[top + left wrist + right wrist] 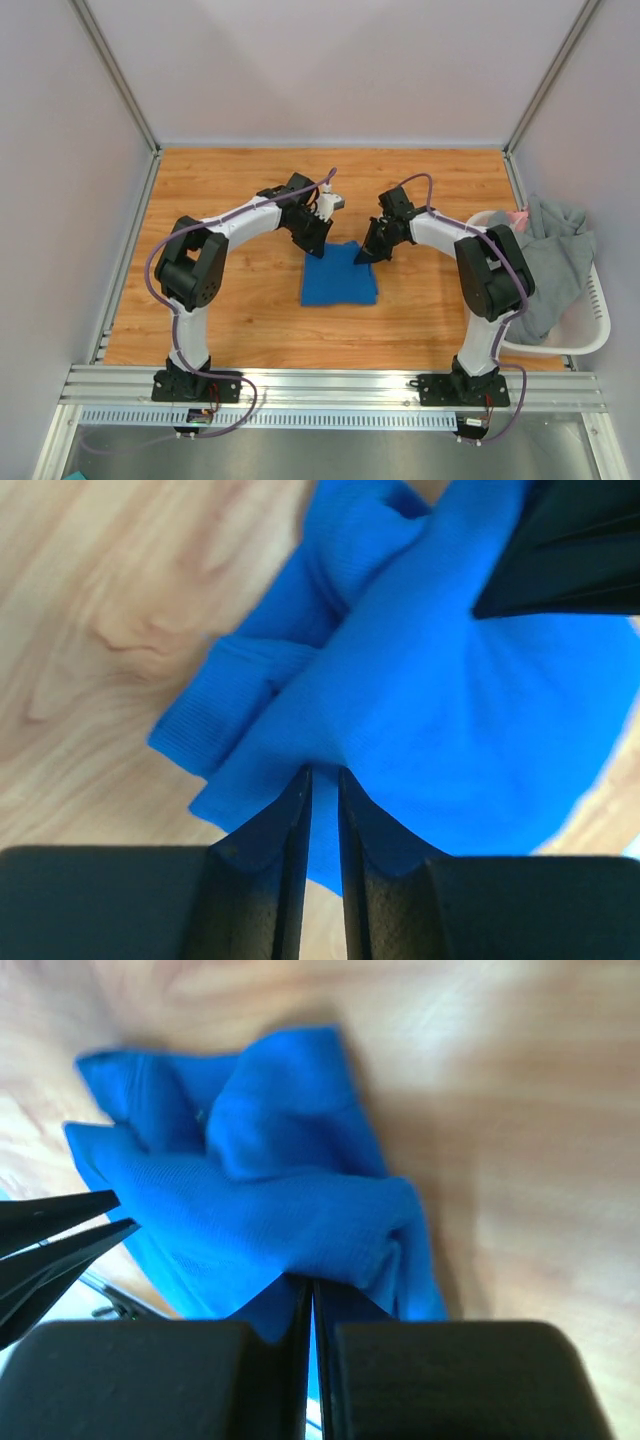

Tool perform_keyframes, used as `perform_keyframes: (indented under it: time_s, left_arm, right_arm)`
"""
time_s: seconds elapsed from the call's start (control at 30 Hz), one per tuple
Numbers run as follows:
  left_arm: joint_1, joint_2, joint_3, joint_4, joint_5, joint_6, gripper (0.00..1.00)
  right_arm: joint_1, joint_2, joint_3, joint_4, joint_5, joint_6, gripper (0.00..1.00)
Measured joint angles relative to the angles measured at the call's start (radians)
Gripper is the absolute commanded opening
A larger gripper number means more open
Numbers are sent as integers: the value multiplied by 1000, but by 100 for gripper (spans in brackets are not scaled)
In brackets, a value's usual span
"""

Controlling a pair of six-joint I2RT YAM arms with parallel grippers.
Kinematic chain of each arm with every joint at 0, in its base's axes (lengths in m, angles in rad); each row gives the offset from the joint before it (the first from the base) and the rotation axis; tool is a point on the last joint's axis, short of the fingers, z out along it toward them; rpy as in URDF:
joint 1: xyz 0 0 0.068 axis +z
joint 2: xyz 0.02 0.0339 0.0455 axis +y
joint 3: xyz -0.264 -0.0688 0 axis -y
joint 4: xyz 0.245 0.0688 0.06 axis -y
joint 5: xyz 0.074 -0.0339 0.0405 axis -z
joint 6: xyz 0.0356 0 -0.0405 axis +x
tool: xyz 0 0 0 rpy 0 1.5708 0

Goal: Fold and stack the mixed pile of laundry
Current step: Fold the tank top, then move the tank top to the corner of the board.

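At the centre of the frame, the left gripper [318, 243] and the right gripper [366, 254] are both at the upper edge of the blue garment [340, 282].

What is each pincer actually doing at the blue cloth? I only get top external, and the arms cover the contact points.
Observer: In the left wrist view, the left pincer is slightly open over the blue cloth, with a strip of fabric showing between its fingers.
Operator: And the right one?
Observer: In the right wrist view, the right pincer is shut at a raised fold of the same cloth. The fabric tents up to its tips and lies rumpled below, not flat.
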Motion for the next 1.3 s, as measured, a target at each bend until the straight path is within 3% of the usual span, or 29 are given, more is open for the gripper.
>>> perform_keyframes:
  time_s: [0.4,0.63,1.0,1.3]
  left_arm:
    - [26,96,45,96,-177,-57,25]
    - [37,82,114,84,-233,-59,30]
    - [12,48,183,40,-142,-79,31]
    - [-72,112,216,63,-41,-109,30]
  right_arm:
    - [-75,53,0,96,-18,51,0]
    - [-92,28,42,14,93,-5,1]
    - [-6,-72,95,3,119,-35,1]
    - [-9,38,124,38,81,0,0]
